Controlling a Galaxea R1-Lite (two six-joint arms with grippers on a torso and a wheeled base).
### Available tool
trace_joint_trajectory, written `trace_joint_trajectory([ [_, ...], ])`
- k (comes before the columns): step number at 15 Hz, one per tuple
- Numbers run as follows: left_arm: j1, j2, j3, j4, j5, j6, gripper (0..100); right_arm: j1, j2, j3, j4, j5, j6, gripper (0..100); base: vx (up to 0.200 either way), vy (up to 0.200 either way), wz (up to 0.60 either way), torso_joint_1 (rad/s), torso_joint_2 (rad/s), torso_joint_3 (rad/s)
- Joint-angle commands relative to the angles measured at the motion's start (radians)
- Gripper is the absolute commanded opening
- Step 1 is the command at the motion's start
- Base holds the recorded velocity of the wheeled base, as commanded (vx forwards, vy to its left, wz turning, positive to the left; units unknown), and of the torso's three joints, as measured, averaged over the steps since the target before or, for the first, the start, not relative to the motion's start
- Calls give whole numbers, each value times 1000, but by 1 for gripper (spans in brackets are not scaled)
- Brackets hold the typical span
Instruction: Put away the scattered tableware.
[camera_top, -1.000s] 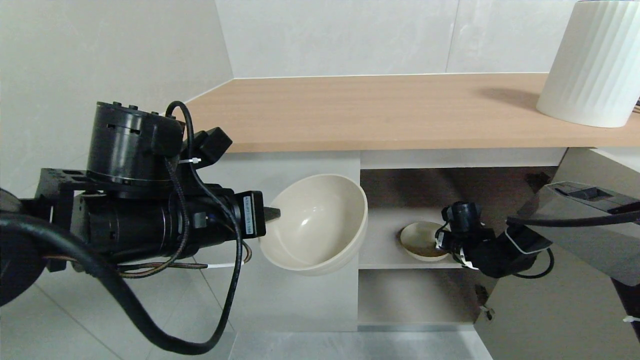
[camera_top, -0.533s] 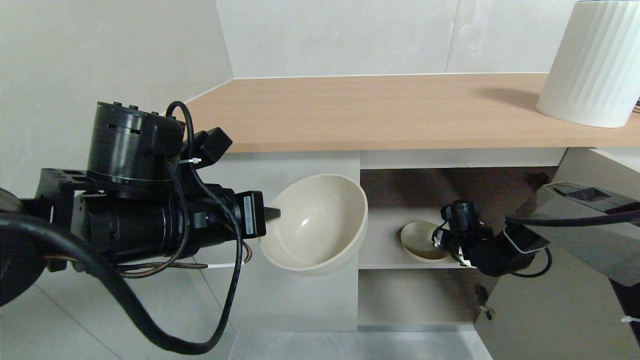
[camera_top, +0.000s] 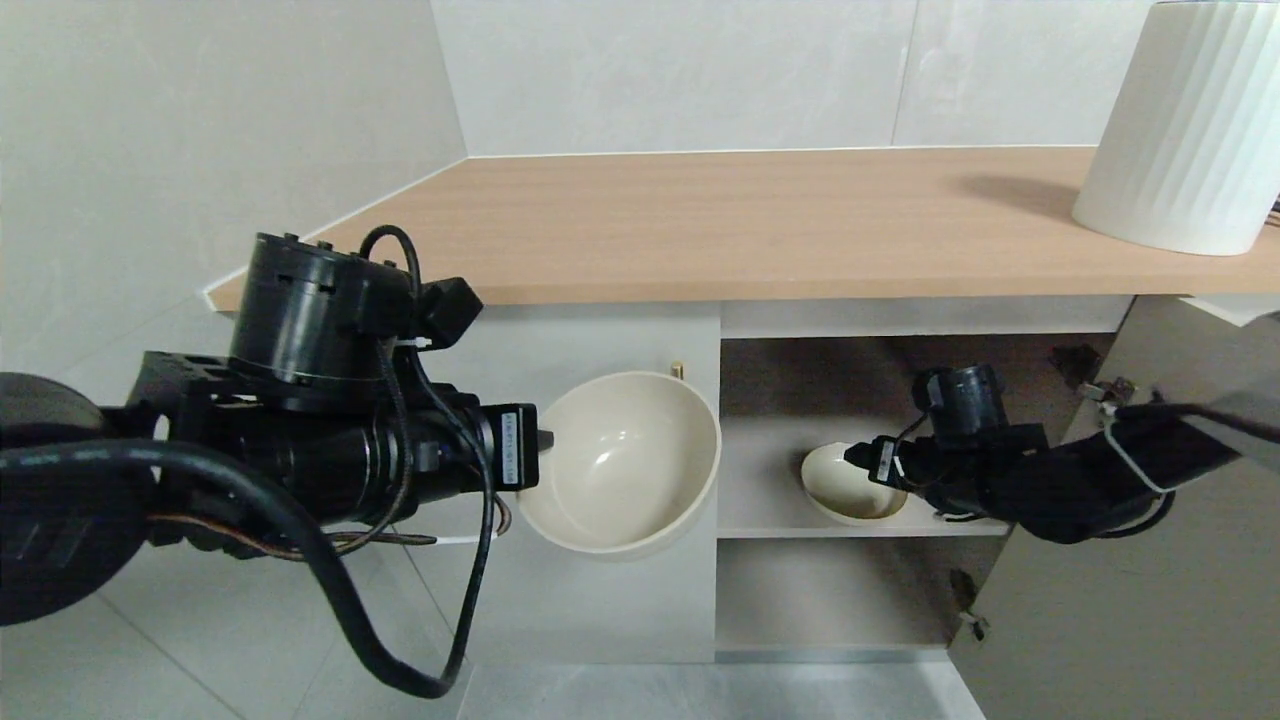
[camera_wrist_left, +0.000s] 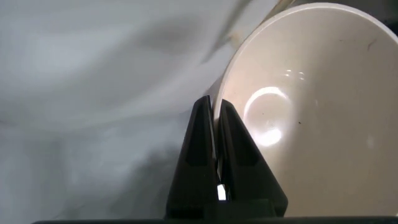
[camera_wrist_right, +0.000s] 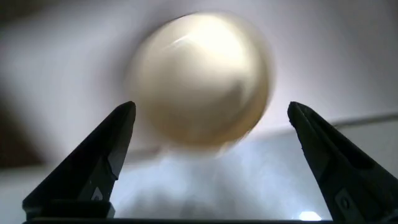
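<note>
Two bowls: the small bowl (camera_top: 845, 487) already sits on the shelf (camera_top: 760, 505), so that part looks done. The big bowl (camera_top: 625, 465) is left to stow; it hangs before the shut door (camera_top: 590, 600), beside the shelf. Being round, it has no long axis; its mouth faces up, tipped toward the robot. The left gripper (camera_top: 545, 440) pinches its rim. The right gripper (camera_top: 868, 465) gapes wide just by the small bowl.

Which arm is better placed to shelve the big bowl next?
Right. The left gripper is shut on the big bowl, beside the open cabinet. The right gripper is open and empty, facing the small bowl on the shelf.
</note>
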Motion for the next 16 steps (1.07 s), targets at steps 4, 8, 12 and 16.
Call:
trace_joint_trajectory([
  [4, -81, 104, 81, -1, 117, 125, 0, 205, -429, 135, 228, 110, -95, 100, 0, 0, 0, 0, 0, 0],
  [8, -137, 146, 93, -5, 131, 130, 0, 305, -498, 152, 332, 162, -115, 100, 0, 0, 0, 0, 0, 0],
  [12, -195, 204, 91, -45, 174, 122, 0, 386, -449, 169, 341, 167, -117, 100, 0, 0, 0, 0, 0, 0],
  [16, -215, 226, 118, -154, 183, 121, 0, 436, -366, 183, 337, 157, -167, 100, 0, 0, 0, 0, 0, 0],
])
